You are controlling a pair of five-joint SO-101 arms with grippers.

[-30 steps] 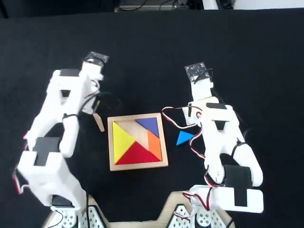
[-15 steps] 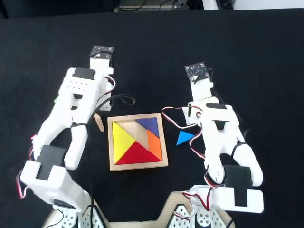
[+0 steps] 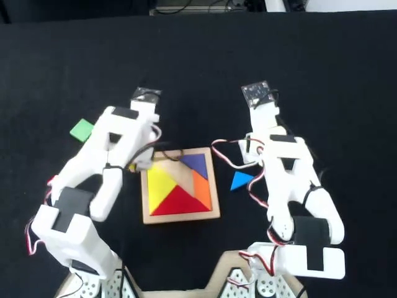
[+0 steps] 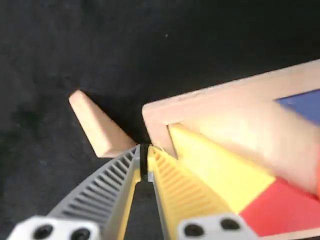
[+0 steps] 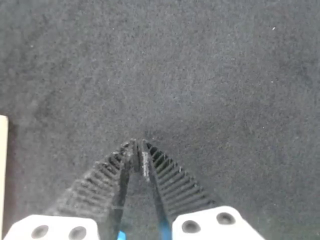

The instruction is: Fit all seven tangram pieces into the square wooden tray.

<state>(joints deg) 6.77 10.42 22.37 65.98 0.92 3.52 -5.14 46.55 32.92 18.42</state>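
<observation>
On the black cloth (image 3: 310,62), the left gripper (image 4: 144,149), closed and empty like the idle right gripper (image 5: 136,146), has swung to the corner of the tray (image 3: 180,215) beside a loose tan piece (image 4: 95,125), ready to nudge it.

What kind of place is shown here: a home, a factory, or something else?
Probably a robotics lab bench or a hobby workspace. A black cloth covers the table, two small white arms stand side by side with a tangram tray between them, and cables lie at the far edge.
</observation>
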